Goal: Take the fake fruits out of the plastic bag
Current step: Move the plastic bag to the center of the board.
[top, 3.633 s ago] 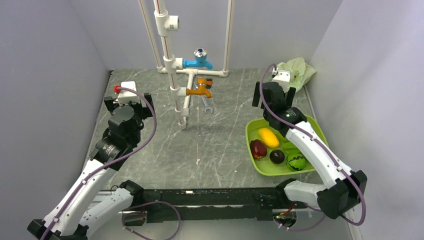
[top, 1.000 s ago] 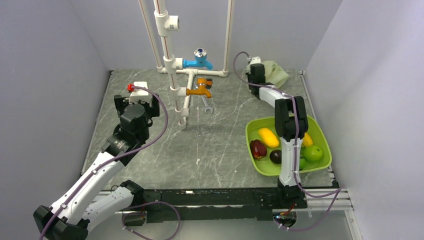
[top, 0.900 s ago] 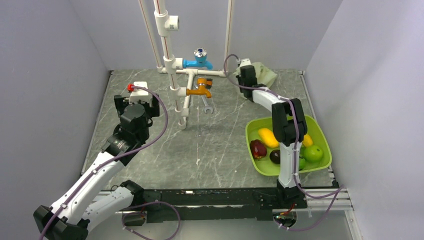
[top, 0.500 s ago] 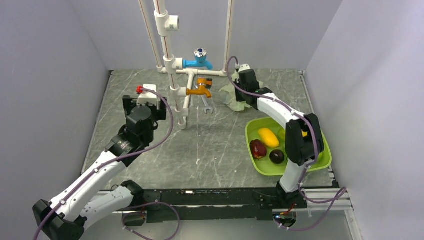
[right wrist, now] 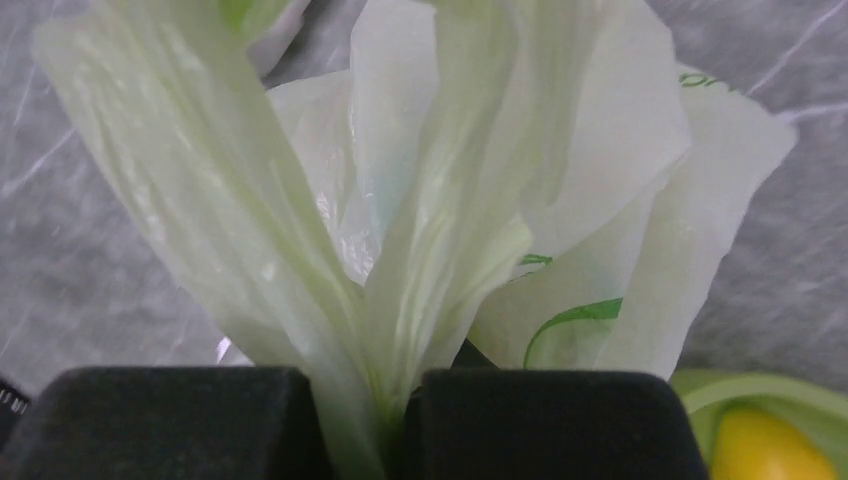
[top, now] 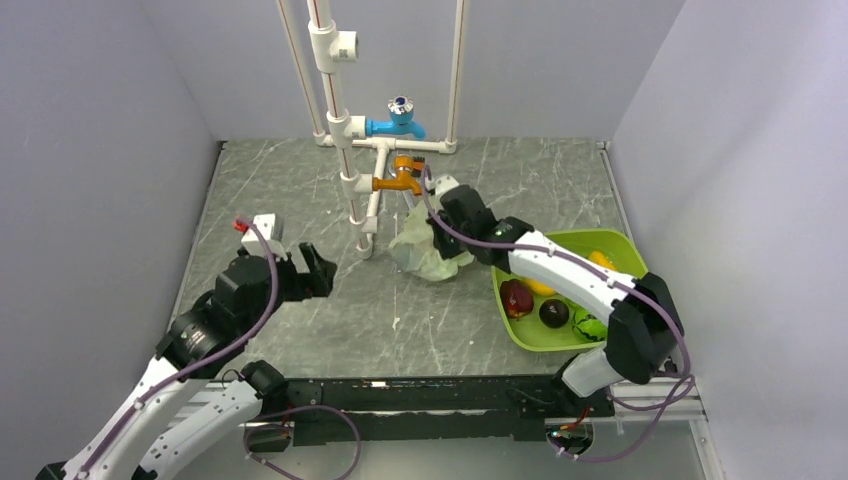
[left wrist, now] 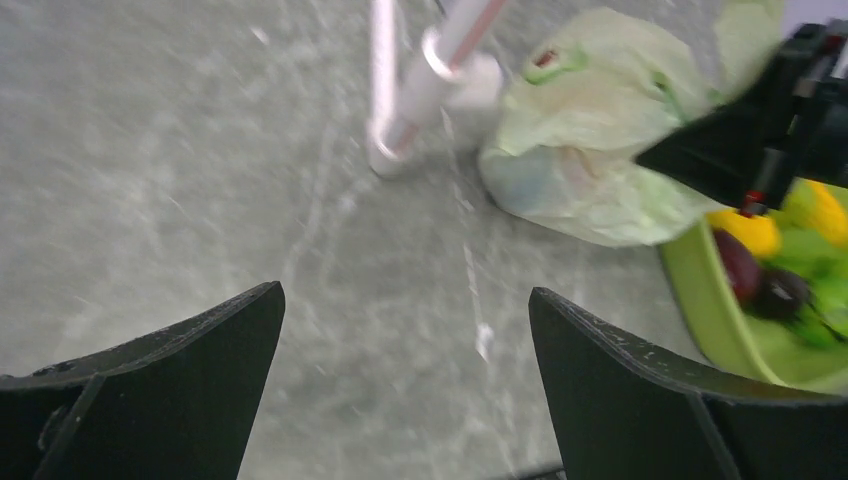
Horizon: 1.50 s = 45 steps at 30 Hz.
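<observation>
- The tabletop [top: 300,190] was a grey, marble-patterned surface enclosed by plain walls on three sides.
- A white pipe rig [top: 340,130] stood at the far centre of the tabletop. It carried a blue tap [top: 397,122] with an orange tap [top: 400,178] just below it.
- The right arm [top: 560,272] reached from its base diagonally over the tray toward the centre. The left arm [top: 200,335] was extended over the left half of the tabletop.
- The lime-green tray [top: 575,243] lay flat on the right side of the tabletop.
- The plastic bag [top: 425,250] was between the foot of the pipe rig and the tray, just beside the tray's left edge. Its lower part appeared to rest on the tabletop. Its upper folds were gathered upward into a bunch. Whether anything was inside it could not be determined.
- The right gripper [right wrist: 385,425] had its pads pressed together on the gathered bunch of the plastic bag, with the film pinched between them.
- The left gripper [left wrist: 402,330] was spread wide with nothing between its fingers. It hovered above bare tabletop, pointed toward the plastic bag and well apart from it.
- The fake fruits [top: 553,313] in view lay inside the tray: a dark red fruit [top: 516,298] at the left, a dark purple fruit beside it, a striped green fruit [top: 590,325] toward the near edge, and a yellow fruit [top: 601,260] at the far side. The right arm partly covered them.
</observation>
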Each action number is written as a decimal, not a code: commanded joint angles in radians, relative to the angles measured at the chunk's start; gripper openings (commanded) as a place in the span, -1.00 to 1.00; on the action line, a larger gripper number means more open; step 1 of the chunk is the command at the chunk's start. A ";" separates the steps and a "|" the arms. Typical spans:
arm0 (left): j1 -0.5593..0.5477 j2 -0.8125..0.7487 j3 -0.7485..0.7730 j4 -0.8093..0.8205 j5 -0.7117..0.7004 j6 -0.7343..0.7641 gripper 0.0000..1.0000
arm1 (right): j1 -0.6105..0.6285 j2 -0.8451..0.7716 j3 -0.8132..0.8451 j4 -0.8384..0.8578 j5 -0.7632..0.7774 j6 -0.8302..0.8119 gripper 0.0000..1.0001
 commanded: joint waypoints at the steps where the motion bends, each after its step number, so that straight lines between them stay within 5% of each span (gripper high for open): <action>1: -0.001 -0.056 -0.092 -0.167 0.325 -0.245 0.99 | 0.088 -0.099 -0.075 -0.025 -0.020 0.114 -1.00; 7: -0.001 -0.149 -0.247 -0.137 0.451 -0.286 0.99 | 0.270 -0.163 -0.164 -0.021 0.003 0.247 -1.00; 13: -0.001 -0.099 -0.234 -0.136 0.493 -0.262 0.99 | 0.431 -0.207 -0.222 0.052 -0.006 0.362 -1.00; 20: -0.002 -0.106 -0.241 -0.116 0.497 -0.351 0.99 | 0.544 -0.030 -0.142 0.194 -0.129 0.465 -1.00; 27: -0.002 -0.147 -0.223 -0.143 0.548 -0.380 0.99 | 0.558 -0.033 -0.107 0.224 -0.161 0.437 0.10; 31: -0.001 -0.110 -0.208 -0.125 0.612 -0.350 0.94 | 0.554 -0.159 -0.169 0.237 -0.150 0.384 0.46; 38: -0.008 -0.012 -0.169 -0.140 0.612 -0.291 0.85 | 0.526 -0.294 -0.207 0.127 -0.034 0.284 0.46; 45: -0.019 0.069 -0.143 -0.130 0.601 -0.218 0.85 | 0.432 -0.363 -0.300 0.083 0.047 0.267 0.21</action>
